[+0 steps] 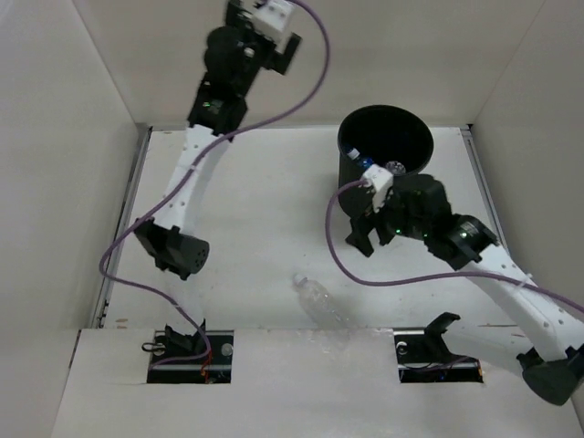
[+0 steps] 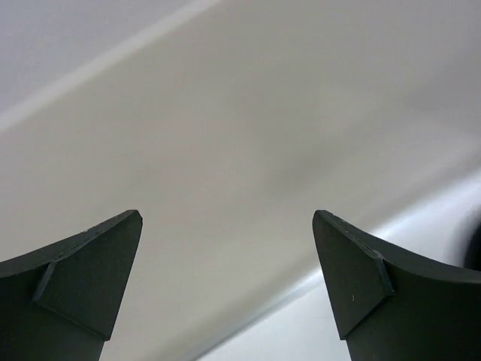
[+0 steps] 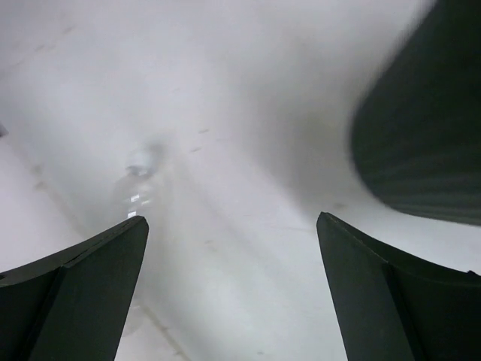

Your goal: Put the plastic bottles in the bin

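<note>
The black ribbed bin [image 1: 351, 173] stands at the back right of the table. Inside it I see a clear bottle with a blue label [image 1: 358, 157]; other contents are too dark to tell apart. A plain clear bottle [image 1: 319, 301] lies on its side near the front middle of the table, and shows blurred in the right wrist view [image 3: 139, 177]. My right gripper [image 1: 365, 239] is open and empty, hovering beside the bin [image 3: 421, 135], between it and the clear bottle. My left gripper [image 1: 285, 50] is open and empty, raised high at the back wall. The orange and red-label bottles are not in view.
White walls enclose the table on the left, back and right. The left arm's purple cable [image 1: 274, 119] hangs over the left half of the table. A raised white ledge [image 1: 301, 365] runs along the front edge by the arm bases.
</note>
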Available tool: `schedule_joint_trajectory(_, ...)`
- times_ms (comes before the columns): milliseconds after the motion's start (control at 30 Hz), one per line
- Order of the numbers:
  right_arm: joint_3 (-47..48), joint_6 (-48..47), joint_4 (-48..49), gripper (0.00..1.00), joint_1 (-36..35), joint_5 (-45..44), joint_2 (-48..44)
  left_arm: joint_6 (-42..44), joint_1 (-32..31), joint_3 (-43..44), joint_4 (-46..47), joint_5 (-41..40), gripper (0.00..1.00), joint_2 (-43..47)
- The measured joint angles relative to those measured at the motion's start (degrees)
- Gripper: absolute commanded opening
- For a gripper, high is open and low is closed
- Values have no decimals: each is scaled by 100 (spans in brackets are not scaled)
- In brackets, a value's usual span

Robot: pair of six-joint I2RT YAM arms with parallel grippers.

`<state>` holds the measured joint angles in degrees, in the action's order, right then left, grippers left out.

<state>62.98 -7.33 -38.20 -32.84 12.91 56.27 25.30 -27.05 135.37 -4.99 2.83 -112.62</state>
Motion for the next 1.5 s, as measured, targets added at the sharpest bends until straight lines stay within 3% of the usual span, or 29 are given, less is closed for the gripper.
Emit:
schedule_joint_trajectory(300, -55, 748, 437, 100, -2041, 308, 1681, 1156, 2044, -988, 221, -925, 100, 1873)
schedule_joint_trajectory(500, -535, 1019, 920, 100, -2356, 361, 2793, 1342, 2929, -1504, 234, -859, 100, 2623)
schedule_joint_trajectory(667, -866, 1023, 911, 100, -2350, 315, 3469, 1346, 3241, -1711, 232, -675, 100, 2953)
schedule_joint_trajectory(700, -866, 1023, 918, 95, -2350, 315, 3552, 1344, 3241, -1766, 249, -643, 100, 3012)
schedule_joint_trajectory(733, -863, 1023, 935, 71, -2350, 319, 3609, 1344, 3241, -1825, 258, -614, 100, 3077)
schedule_joint_trajectory(767, -863, 1008, 953, 40, -2352, 337, 3650, 1344, 3239, -1902, 262, -584, 100, 3150)
schedule_joint_trajectory(800, -850, 1019, 970, 19, -2361, 350, 3683, 1344, 3239, -1987, 264, -551, 100, 3224)
schedule_joint_trajectory(833, -817, 1043, 979, 7, -2363, 358, 3703, 1346, 3237, -2072, 278, -514, 100, 3296)
schedule_joint_trajectory(867, -769, 1058, 997, 0, -2391, 319, 3731, 1344, 3237, -2162, 304, -483, 100, 3366)
schedule_joint_trajectory(1000, -278, 994, 807, 0, -2476, 168, 3956, 1335, 3239, -2643, 428, -472, 100, 3657)
schedule_joint_trajectory(1167, 1572, 758, 496, 0, -2229, -111, 4076, 1250, 3228, -4041, 518, -483, 100, 4328)
schedule_joint_trajectory(1333, 3770, 295, 741, 0, -1246, -632, 3956, 1211, 3093, -5914, 249, -466, 100, 5119)
schedule_joint_trajectory(1500, 4341, -229, 868, 0, 90, -1123, 3390, 1191, 2929, -7252, -138, -455, 100, 5558)
